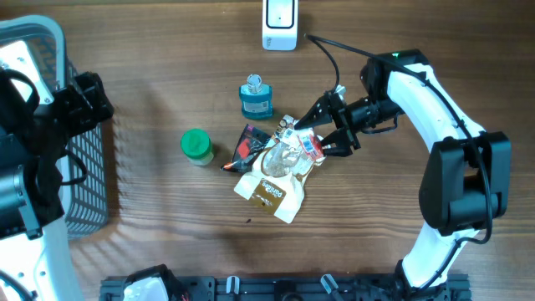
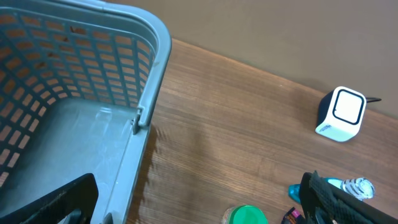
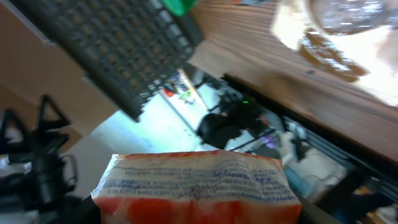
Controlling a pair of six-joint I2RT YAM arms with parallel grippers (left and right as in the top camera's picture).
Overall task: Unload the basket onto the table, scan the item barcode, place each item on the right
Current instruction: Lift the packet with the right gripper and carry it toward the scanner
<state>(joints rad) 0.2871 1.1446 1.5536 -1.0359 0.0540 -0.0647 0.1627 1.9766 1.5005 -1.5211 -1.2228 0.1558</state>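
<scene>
The right arm reaches in from the right side of the table, its forearm stretched level toward the heap of goods in the middle. The right gripper (image 1: 307,139) is clamped on a small packet (image 1: 311,148), one finger on either side of it. From the wrist camera the packet (image 3: 196,183) fills the bottom of the view, lifted off the wood and held close to the lens. It is a crinkled pouch, orange-red along its edges, with a white panel covered in fine blue print. I can't make out a barcode on the face that shows. The packet hangs just over a white and brown pouch with a clear window. The white scanner (image 1: 280,21) stands well apart at the far edge of the table.

The left arm is off to the left, above the grey basket (image 1: 84,180), and the left gripper (image 1: 90,100) gapes wide with nothing in it.
</scene>
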